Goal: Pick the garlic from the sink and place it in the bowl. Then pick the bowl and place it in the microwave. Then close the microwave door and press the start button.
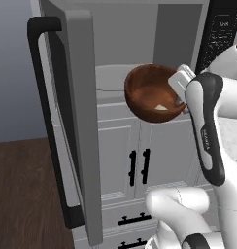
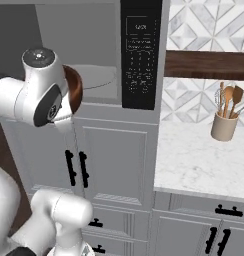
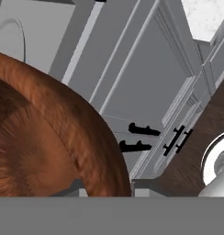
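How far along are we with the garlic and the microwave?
Done: the garlic lies in the bowl. In hand: the gripper is shut on the bowl's rim, holding it in the air before the open microwave. Left: set the bowl inside, shut the microwave door, press start on the keypad.

Glossy reddish-brown bowl [image 1: 152,92], grey microwave door [image 1: 79,97] with black handle [image 1: 42,97], black keypad [image 2: 140,55], white-grey marbled surface [image 2: 204,160]

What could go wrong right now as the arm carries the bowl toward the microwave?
The bowl, held by its rim in the pincer, is tilted, so the garlic could roll out. Its far side could also knock the microwave opening's lower edge, or slip from the one-sided grip.
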You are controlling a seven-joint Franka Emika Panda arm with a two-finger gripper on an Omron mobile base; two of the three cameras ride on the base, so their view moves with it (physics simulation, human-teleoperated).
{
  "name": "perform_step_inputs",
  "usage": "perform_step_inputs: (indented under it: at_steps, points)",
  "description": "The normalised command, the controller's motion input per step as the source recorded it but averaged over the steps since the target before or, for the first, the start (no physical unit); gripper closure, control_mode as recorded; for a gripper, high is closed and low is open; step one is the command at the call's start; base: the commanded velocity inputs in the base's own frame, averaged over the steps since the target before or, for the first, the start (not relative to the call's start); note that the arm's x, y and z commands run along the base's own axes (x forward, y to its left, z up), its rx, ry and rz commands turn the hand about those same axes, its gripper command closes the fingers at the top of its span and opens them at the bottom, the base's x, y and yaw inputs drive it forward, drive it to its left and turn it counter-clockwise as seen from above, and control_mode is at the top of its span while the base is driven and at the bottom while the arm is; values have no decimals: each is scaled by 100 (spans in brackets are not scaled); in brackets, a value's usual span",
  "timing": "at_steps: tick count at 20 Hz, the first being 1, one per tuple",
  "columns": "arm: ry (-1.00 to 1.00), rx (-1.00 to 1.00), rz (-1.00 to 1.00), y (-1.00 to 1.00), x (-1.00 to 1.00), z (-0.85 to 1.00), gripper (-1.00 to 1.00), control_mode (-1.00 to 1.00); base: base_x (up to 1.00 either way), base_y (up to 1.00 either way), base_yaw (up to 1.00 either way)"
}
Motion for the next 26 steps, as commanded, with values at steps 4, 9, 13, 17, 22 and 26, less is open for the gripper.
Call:
perform_step_inputs:
  at_steps: [4, 9, 13, 17, 22, 26]
  points:
    - [4, 0, 0, 0, 99, 1, 100, -100, 0, 0, 0]
    - [3, 0, 0, 7, 99, 10, 100, -100, 0, 0, 0]
    - [3, 0, 0, 13, 83, 28, 100, -100, 0, 0, 0]
    - [6, 0, 0, 14, 86, 22, 100, -100, 0, 0, 0]
    - [7, 0, 0, 26, 71, 16, 100, -100, 0, 0, 0]
    - [7, 0, 0, 33, 60, 2, 100, -100, 0, 0, 0]
